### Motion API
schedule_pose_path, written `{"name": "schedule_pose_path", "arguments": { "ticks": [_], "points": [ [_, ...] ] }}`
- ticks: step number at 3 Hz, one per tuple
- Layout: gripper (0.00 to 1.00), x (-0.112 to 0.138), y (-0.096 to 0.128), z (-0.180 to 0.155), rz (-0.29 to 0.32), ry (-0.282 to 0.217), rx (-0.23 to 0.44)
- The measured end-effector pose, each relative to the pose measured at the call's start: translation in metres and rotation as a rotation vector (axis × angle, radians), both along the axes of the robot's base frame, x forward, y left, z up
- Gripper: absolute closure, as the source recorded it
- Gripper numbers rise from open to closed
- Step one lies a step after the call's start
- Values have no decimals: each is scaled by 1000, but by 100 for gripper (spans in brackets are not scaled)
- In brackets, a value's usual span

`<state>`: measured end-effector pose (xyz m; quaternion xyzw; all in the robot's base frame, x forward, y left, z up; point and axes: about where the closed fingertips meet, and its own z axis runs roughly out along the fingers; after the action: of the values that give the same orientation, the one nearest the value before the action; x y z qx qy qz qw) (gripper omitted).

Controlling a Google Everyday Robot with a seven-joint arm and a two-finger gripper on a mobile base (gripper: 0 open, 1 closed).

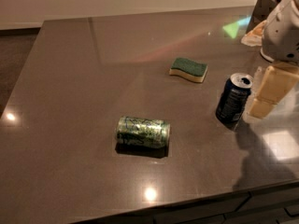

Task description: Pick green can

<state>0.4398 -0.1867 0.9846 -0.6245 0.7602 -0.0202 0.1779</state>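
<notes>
The green can [143, 131] lies on its side on the grey table top [84, 78], near the front middle. It is shiny, with a light green and silver label and dark scribbly markings. My gripper [270, 91] hangs at the right edge of the view under the white arm [282, 31]. It sits just right of the upright dark blue can [232, 101] and well to the right of the green can, touching neither.
A green-topped yellow sponge [188, 69] lies behind and to the right of the green can. A dark object stands at the far right corner. The table's front edge [196, 202] runs close below the green can.
</notes>
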Motion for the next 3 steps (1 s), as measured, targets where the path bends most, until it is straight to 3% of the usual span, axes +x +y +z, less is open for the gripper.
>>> {"name": "schedule_pose_path", "arguments": {
  "ticks": [1, 2, 3],
  "points": [
    [0, 0, 31, 3, 53, -4, 24],
    [0, -7, 93, -16, 162, 9, -4],
    [0, -16, 135, -51, 238, 56, -59]
  ]
}}
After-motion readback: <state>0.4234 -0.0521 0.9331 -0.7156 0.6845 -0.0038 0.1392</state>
